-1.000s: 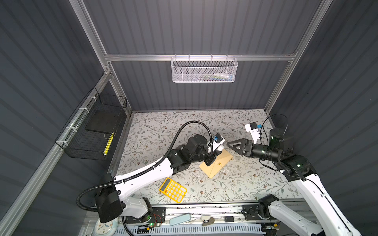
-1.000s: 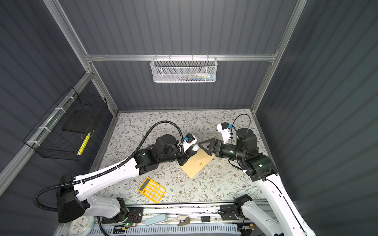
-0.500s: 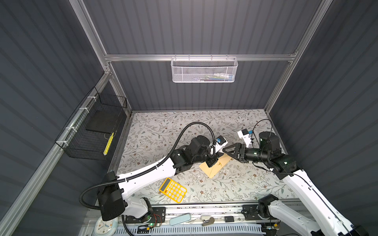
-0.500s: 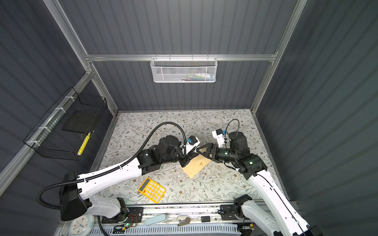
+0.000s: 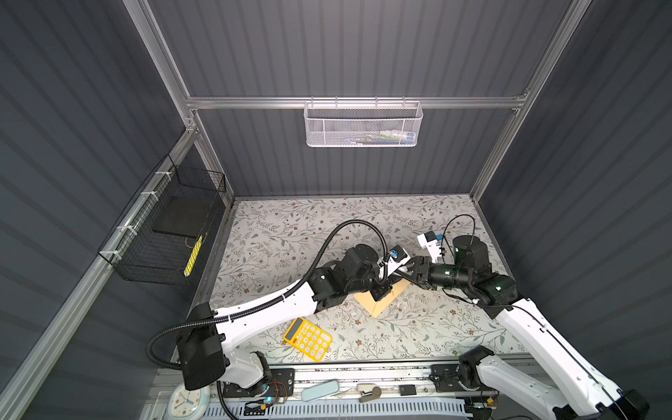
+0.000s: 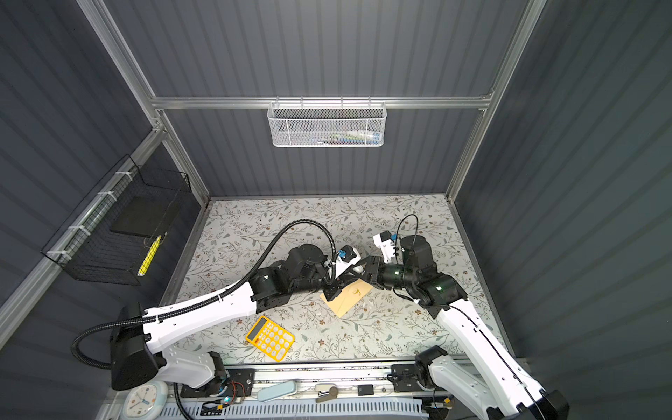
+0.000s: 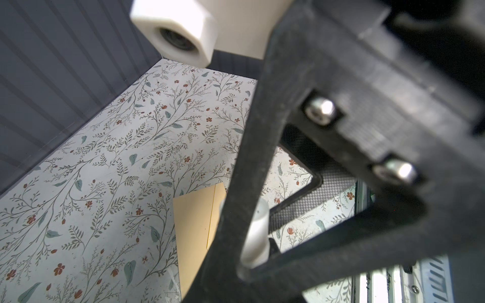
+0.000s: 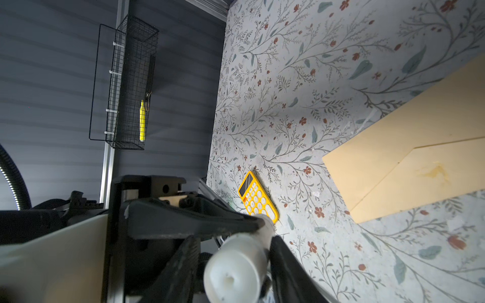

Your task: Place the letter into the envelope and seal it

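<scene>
Though apart, one envelope (image 5: 382, 303), one calculator (image 5: 308, 339).

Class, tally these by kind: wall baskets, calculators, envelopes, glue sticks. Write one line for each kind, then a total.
wall baskets: 2 (white basket, black basket)
calculator: 1
envelope: 1
glue stick: 1
total: 5

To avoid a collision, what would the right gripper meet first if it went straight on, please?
Probably the white glue stick, which is held by the left gripper and lies between the fingers of the right gripper; depth is unclear.
</scene>
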